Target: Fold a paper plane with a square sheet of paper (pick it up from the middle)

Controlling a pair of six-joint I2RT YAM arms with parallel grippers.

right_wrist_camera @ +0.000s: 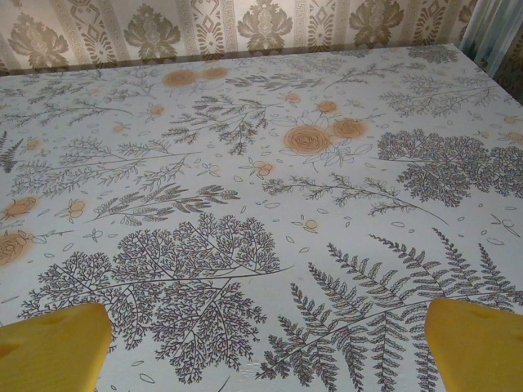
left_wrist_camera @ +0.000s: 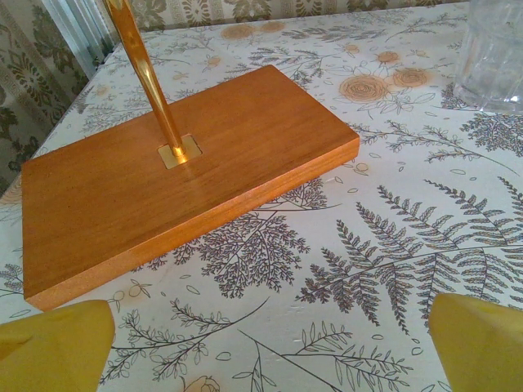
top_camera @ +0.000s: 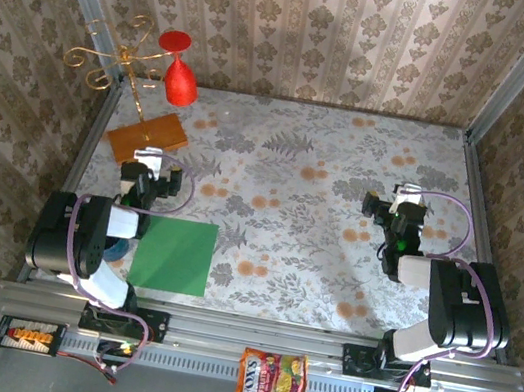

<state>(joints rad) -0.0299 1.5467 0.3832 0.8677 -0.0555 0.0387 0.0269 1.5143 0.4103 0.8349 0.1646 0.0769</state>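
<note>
The square sheet of paper (top_camera: 174, 254) is bright green and lies flat and unfolded on the flowered table, near the front edge beside the left arm's base. My left gripper (top_camera: 151, 180) hovers just beyond the sheet's far left corner, pointing away from it toward the orange-brown board. In the left wrist view this gripper (left_wrist_camera: 270, 359) is open, its yellow fingertips (left_wrist_camera: 53, 347) wide apart over bare tablecloth. My right gripper (top_camera: 396, 212) is far off at the right side of the table. It is also open (right_wrist_camera: 265, 359), with nothing between its fingertips (right_wrist_camera: 478, 343).
An orange-brown board (top_camera: 146, 138) (left_wrist_camera: 180, 171) carries a gold curly stand (top_camera: 114, 53) at the back left, with a red glass (top_camera: 179, 80) next to it. A snack packet (top_camera: 271, 385) lies on the front rail. Patterned walls enclose the table (top_camera: 319, 216).
</note>
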